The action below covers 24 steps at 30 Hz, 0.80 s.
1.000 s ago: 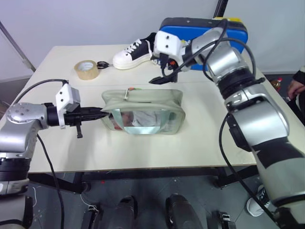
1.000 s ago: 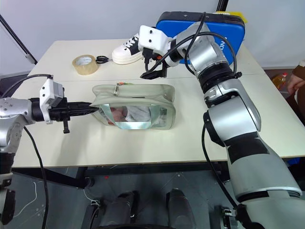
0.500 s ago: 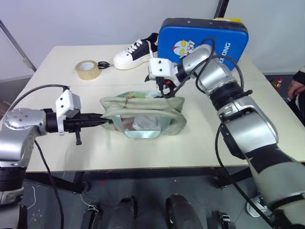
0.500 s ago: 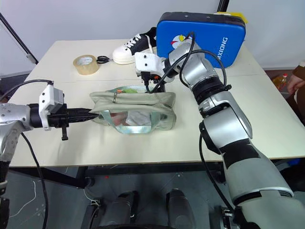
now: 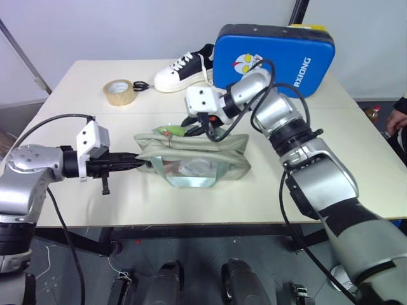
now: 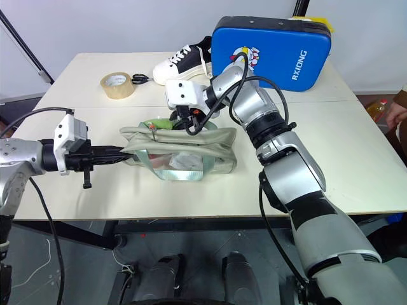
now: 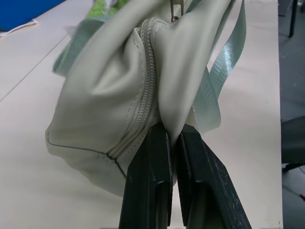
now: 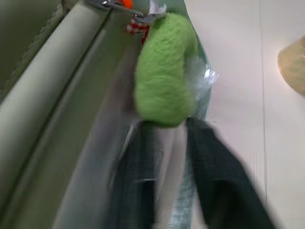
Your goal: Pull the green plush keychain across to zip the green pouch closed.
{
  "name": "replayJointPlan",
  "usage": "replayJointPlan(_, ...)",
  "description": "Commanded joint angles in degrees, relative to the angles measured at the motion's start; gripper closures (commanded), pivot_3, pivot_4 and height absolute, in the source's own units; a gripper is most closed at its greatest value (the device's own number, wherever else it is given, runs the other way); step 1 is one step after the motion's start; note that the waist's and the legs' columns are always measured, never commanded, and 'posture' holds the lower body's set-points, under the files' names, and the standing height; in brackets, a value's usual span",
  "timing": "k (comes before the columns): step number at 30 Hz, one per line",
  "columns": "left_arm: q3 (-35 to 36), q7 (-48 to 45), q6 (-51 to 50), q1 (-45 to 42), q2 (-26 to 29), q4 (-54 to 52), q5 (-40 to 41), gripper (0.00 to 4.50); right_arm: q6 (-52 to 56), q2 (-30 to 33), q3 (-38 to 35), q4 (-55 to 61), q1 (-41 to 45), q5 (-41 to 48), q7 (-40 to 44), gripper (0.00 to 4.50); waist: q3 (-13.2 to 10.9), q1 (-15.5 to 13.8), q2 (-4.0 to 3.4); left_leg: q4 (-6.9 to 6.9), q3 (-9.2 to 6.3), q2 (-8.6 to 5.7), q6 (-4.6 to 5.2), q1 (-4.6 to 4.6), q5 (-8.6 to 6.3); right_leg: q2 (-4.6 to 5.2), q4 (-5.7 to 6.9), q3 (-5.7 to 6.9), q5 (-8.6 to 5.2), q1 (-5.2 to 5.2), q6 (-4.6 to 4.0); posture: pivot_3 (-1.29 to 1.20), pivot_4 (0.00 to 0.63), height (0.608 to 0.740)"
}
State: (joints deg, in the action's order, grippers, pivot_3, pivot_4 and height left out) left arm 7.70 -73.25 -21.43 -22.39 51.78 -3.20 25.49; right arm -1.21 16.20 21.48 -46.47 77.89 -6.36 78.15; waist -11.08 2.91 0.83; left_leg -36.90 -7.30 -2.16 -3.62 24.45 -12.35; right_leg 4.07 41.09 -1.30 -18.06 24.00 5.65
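Head views: the green pouch (image 5: 194,157) lies mid-table, its top sagging open. The left gripper (image 5: 137,162) is clamped on the pouch's left end. The right gripper (image 6: 180,121) reaches down to the pouch's upper rear edge, beside the green plush keychain (image 6: 158,122). A tape roll (image 5: 119,92), a white shoe (image 5: 181,70) and a blue padded case (image 5: 280,51) sit along the far side of the table (image 5: 267,197).

Left wrist view: both black fingers (image 7: 147,181) pinch a fold of pouch fabric next to the zipper seam.

Right wrist view: the keychain sits at the fingertips (image 8: 143,143); the image is blurred, yet the fingers read as drawn together, whether actually on the plush I cannot tell.
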Motion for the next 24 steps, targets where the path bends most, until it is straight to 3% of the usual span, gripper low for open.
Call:
replayJointPlan(1,-1.3,-0.3,0.7,-0.4,0.7,1.1,-1.2,4.50,-0.1,0.1,-1.7,2.8,0.2,1.6,0.8,4.46,0.0,-0.1,0.00,0.00,0.00,0.00,0.00,0.00,0.00,0.00,0.00,0.00,0.00,0.00,0.00,0.00,0.150,0.695)
replayJointPlan(17,-3.2,-0.3,-0.1,-4.5,0.6,4.9,-1.4,4.50,6.8,2.4,-9.7,-1.3,6.5,6.3,-1.3,4.46,0.0,-0.2,0.00,0.04,0.01,0.01,0.00,0.00,0.00,-0.02,-0.01,0.00,0.00,0.03,-0.01,0.00,0.150,0.695)
replayJointPlan(24,-4.4,1.0,-3.9,-7.3,-0.3,6.4,-0.8,4.50,10.4,3.1,-11.6,5.7,5.8,8.9,-1.1,4.46,0.0,-0.2,-0.01,0.05,0.02,0.01,0.00,0.00,0.00,-0.02,-0.01,0.00,0.00,0.04,-0.01,0.00,0.150,0.695)
